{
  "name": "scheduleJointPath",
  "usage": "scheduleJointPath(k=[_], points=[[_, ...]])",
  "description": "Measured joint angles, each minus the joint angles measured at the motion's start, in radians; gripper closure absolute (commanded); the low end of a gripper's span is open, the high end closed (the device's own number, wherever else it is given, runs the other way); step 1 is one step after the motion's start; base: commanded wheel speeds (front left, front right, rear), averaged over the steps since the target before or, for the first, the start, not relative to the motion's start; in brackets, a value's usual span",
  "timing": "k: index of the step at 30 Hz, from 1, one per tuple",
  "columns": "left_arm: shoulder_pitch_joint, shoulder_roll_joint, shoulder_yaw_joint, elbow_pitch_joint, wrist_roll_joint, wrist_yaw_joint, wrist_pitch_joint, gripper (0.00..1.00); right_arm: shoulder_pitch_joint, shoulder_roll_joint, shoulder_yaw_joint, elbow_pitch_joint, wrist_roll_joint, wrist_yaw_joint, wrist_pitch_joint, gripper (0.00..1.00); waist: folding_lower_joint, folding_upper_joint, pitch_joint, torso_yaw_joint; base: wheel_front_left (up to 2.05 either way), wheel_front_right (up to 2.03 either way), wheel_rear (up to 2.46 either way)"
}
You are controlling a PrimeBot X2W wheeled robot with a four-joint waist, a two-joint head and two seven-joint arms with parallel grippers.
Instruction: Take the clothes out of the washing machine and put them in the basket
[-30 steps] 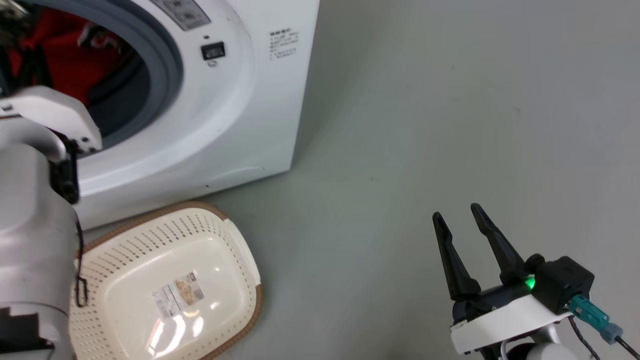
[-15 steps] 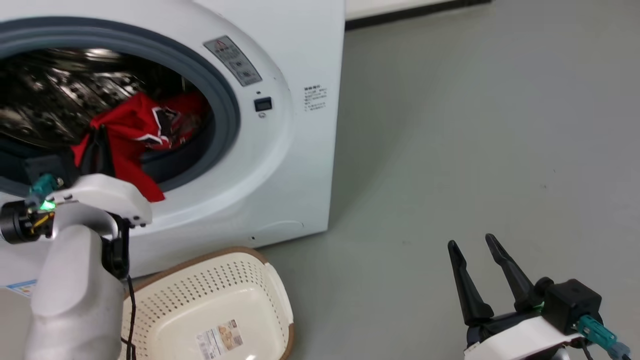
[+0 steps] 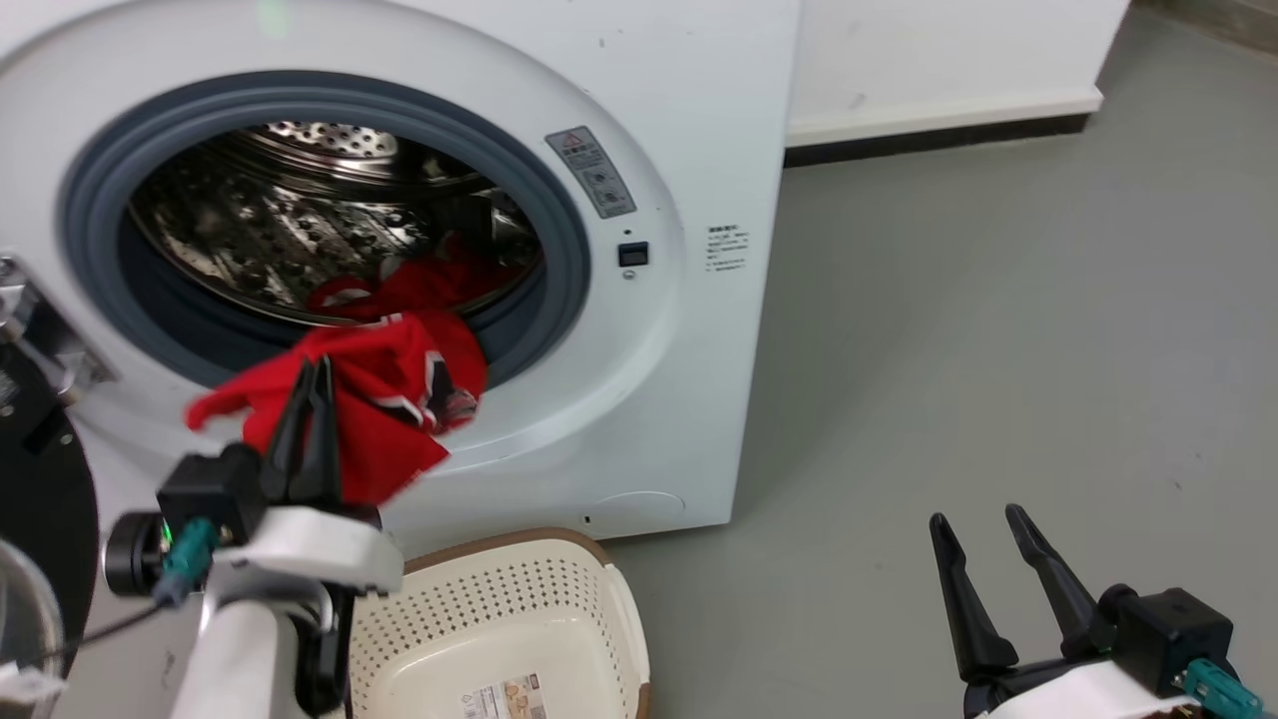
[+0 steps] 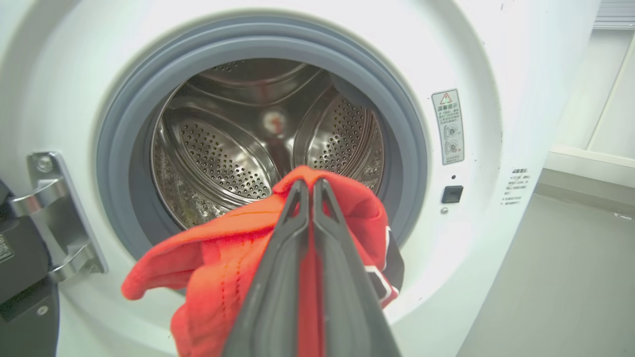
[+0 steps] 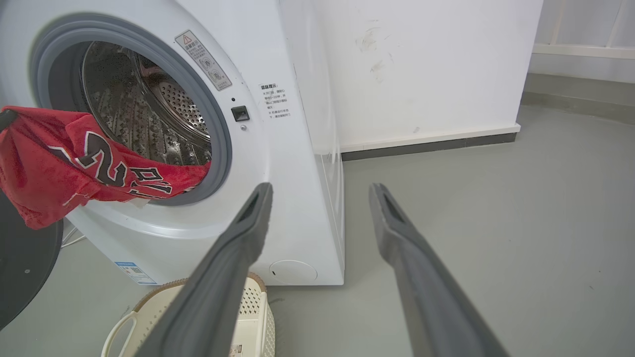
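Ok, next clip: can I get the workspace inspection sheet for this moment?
surface: grey floor; no table in use.
washing machine: door open, steel drum in sight.
clothes: one red jersey hangs out over the grey door ring; more red fabric lies in the drum.
basket: on the floor in front of the machine; no clothes in the part seen.
clutter: nothing seen.
left end effector: shut on the red jersey.
right end effector: open, holding nothing, above the floor.
cables: left teal plug with a dark lead; right teal plug.
surroundings: white wall with dark skirting.
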Motion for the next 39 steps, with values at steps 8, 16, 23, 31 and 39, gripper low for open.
scheduleJointPath(k=[8, 16, 23, 31, 39], points=[[0.239, -0.047, -0.043, -0.221, 0.003, 0.022, 0.018, 1.00, 0.029, 0.000, 0.000, -0.017, -0.009, 0.000, 0.025, 0.00, 0.0000, -0.0001, -0.035, 0.060, 0.00, 0.00, 0.00], [0.443, -0.091, -0.094, -0.250, -0.031, 0.070, 0.038, 1.00, 0.033, 0.000, 0.004, -0.035, -0.011, 0.000, 0.027, 0.00, 0.0002, 0.0000, -0.002, 0.094, 0.00, 0.00, 0.00], [0.452, -0.112, -0.149, -0.146, -0.072, 0.087, 0.012, 1.00, -0.007, 0.000, 0.010, -0.048, -0.025, 0.000, 0.027, 0.00, 0.0003, 0.0000, 0.091, 0.112, 0.00, 0.00, 0.00], [0.208, -0.116, -0.124, 0.080, -0.097, 0.096, 0.003, 1.00, -0.116, 0.000, 0.028, -0.068, -0.035, 0.000, 0.021, 0.00, 0.0005, 0.0000, 0.301, 0.110, 0.00, 0.00, 0.00], [-0.001, -0.116, -0.056, 0.314, -0.106, 0.086, 0.000, 1.00, -0.185, 0.000, 0.033, -0.063, -0.052, 0.000, 0.007, 0.00, 0.0006, 0.0000, 0.471, 0.087, 0.00, 0.00, 0.00]])
